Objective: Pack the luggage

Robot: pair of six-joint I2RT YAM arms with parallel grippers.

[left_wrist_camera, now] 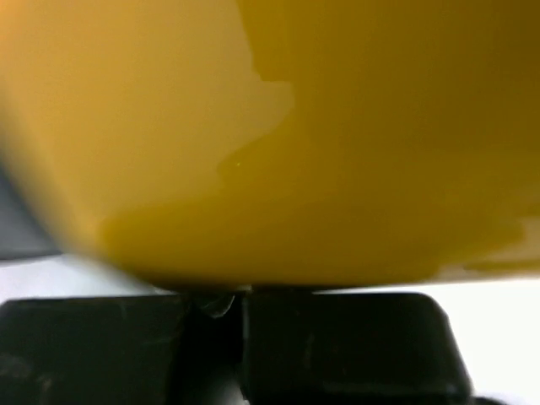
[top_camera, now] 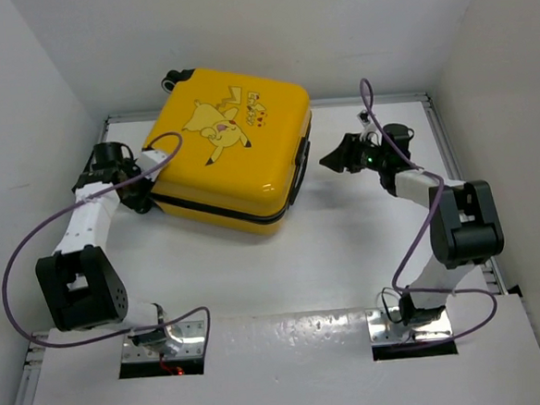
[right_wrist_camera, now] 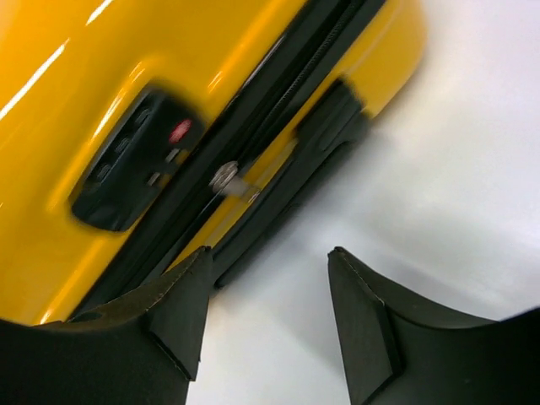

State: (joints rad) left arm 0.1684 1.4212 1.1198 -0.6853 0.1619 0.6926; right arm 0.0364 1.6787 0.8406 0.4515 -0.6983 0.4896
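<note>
Luggage (top_camera: 229,150) lies lid-up at 11 o'clock on the table (top_camera: 348,253), left gripper (top_camera: 142,189) closed tight against its 9 o'clock edge, likely bracing it, while the right gripper (right_wrist_camera: 270,278) hovers at 3 o'clock, jaws apart and empty, facing the zipper pull (right_wrist_camera: 226,177).

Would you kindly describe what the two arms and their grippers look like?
Both the left arm and right arm have white links with boxy black joint housings. A purple cable loops along each. The left gripper has blocky matte-black fingers; the right gripper has black fingers tapering to wedge tips.
</note>
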